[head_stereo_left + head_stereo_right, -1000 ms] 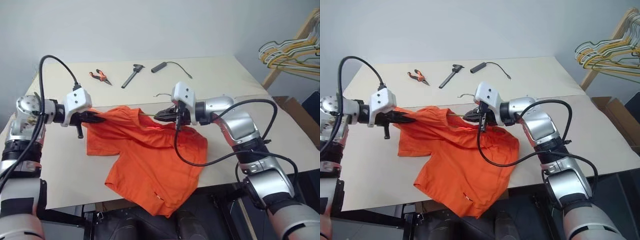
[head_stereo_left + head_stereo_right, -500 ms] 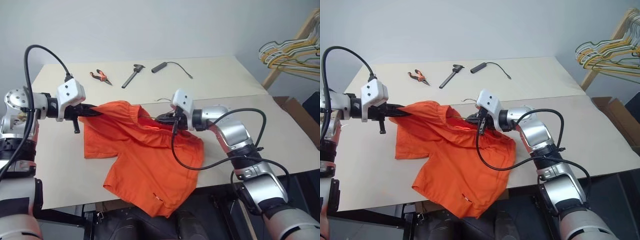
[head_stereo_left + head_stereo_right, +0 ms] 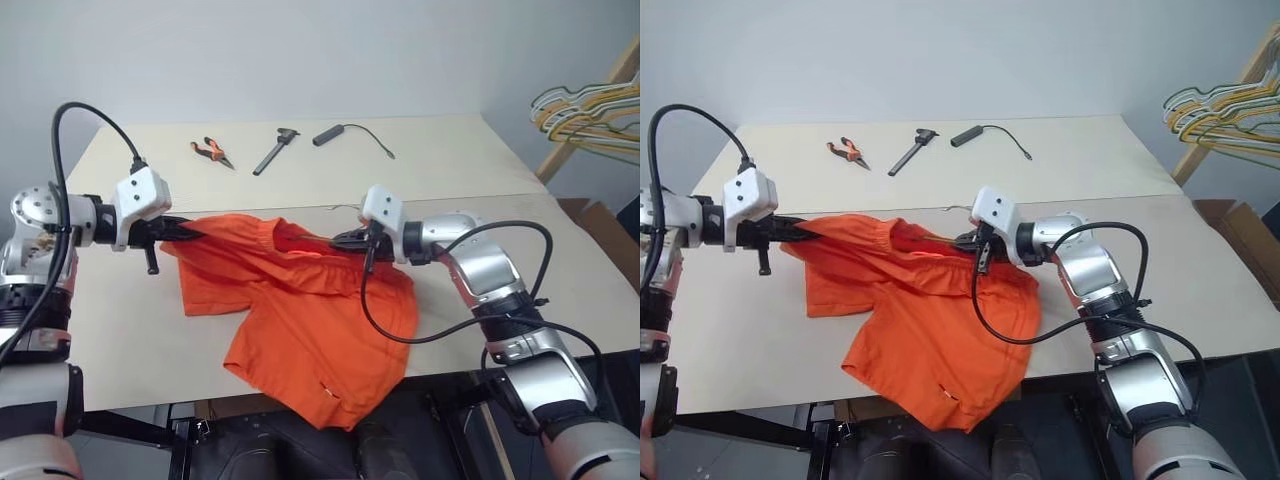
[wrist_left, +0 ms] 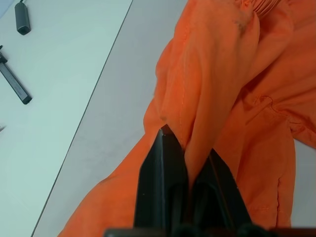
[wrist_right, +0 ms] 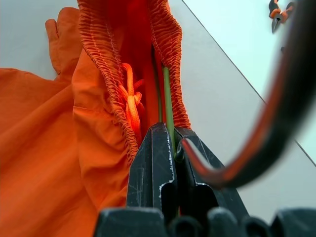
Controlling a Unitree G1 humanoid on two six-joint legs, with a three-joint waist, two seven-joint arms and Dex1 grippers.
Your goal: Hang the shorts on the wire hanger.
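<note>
You have bare desk (image 3: 450, 160) across the far right, and more bare desk at the near left beside the shorts (image 3: 300, 310), which spread over the middle and spill off the front edge. At the far side, pliers (image 3: 209, 151), a black tool (image 3: 273, 155) and a corded black cylinder (image 3: 330, 134) lie in a row. Bunched hangers (image 3: 590, 110) crowd the far right
</note>
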